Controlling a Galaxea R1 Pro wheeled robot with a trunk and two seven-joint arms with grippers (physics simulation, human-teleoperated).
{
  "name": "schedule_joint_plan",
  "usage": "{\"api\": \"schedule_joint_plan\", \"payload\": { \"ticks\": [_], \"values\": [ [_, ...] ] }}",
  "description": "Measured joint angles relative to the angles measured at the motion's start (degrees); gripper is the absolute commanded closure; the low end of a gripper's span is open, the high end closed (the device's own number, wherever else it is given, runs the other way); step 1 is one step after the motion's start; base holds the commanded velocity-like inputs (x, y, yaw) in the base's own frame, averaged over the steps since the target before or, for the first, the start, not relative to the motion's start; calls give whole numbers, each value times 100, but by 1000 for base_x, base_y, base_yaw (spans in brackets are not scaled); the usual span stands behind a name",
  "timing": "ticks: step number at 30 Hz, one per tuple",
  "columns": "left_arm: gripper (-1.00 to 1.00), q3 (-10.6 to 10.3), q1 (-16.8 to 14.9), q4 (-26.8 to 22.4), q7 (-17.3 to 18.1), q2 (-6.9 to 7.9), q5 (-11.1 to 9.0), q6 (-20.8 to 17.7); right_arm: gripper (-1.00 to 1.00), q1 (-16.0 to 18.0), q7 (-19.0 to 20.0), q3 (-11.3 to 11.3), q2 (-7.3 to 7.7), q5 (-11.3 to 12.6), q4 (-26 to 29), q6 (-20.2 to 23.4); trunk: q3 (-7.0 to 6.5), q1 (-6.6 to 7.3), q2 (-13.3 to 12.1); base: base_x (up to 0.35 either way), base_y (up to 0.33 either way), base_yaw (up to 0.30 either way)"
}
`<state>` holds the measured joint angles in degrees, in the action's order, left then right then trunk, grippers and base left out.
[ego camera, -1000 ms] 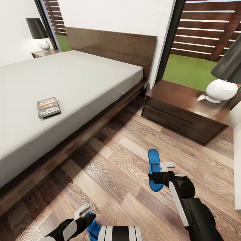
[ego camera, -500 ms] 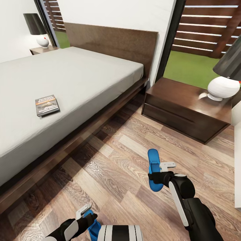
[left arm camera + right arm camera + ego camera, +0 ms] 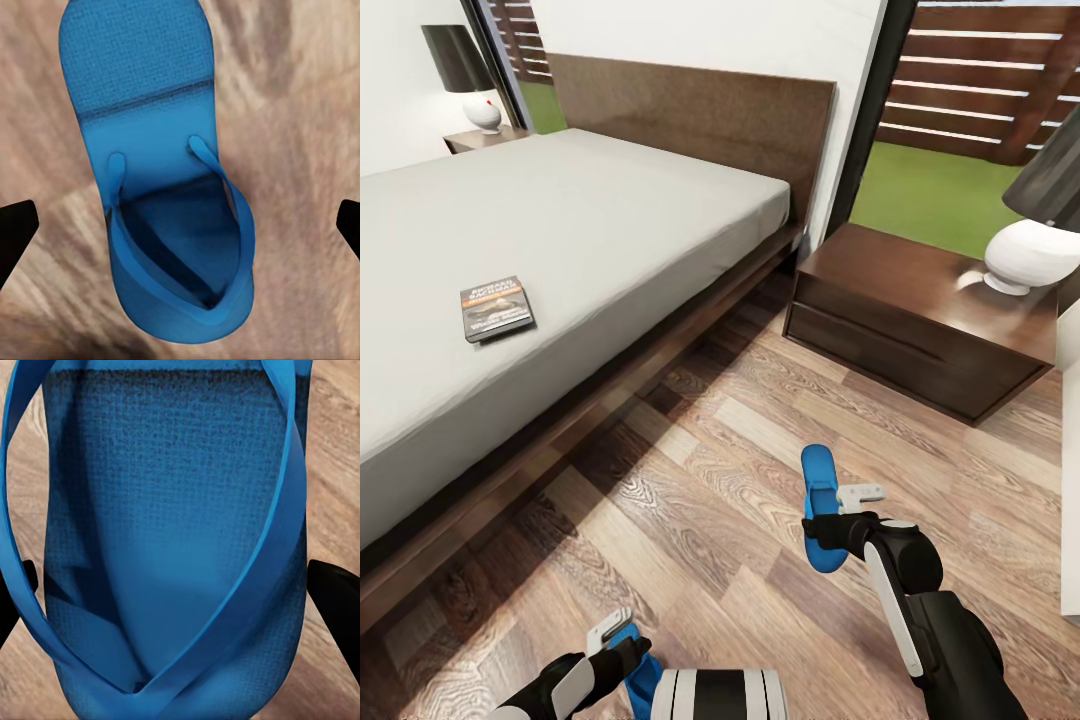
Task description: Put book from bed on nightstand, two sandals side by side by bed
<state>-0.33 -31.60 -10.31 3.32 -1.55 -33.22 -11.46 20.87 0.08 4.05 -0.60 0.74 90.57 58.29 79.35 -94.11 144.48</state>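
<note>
Your right gripper has its fingers closed across one blue sandal, held over the plank floor well clear of the bed. Your left gripper sits low by the trunk with the other sandal between its fingers, but I can't tell if they're clamped on it. The book lies flat on the mattress near the bed's edge, and the nightstand beside the headboard carries a white lamp.
</note>
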Motion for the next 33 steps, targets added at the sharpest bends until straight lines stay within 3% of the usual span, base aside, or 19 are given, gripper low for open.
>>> {"api": "schedule_joint_plan", "payload": {
  "ticks": [10,16,25,33],
  "values": [
    [-100,-6,-3,-8,-2,4,3,7,100,-3,0,0,0,6,0,0,0,0,0,0,0,0],
    [-100,-7,-3,-8,-3,1,4,13,100,-3,0,4,-5,5,0,0,132,-16,8,0,0,0],
    [-100,-7,-4,-13,4,-4,18,25,100,-3,-4,27,-8,-4,-7,-4,133,-16,8,0,0,0],
    [-100,-2,-4,-17,5,-9,21,28,100,-1,-1,39,-9,-7,-8,-5,266,-31,16,0,0,0]
  ]
}}
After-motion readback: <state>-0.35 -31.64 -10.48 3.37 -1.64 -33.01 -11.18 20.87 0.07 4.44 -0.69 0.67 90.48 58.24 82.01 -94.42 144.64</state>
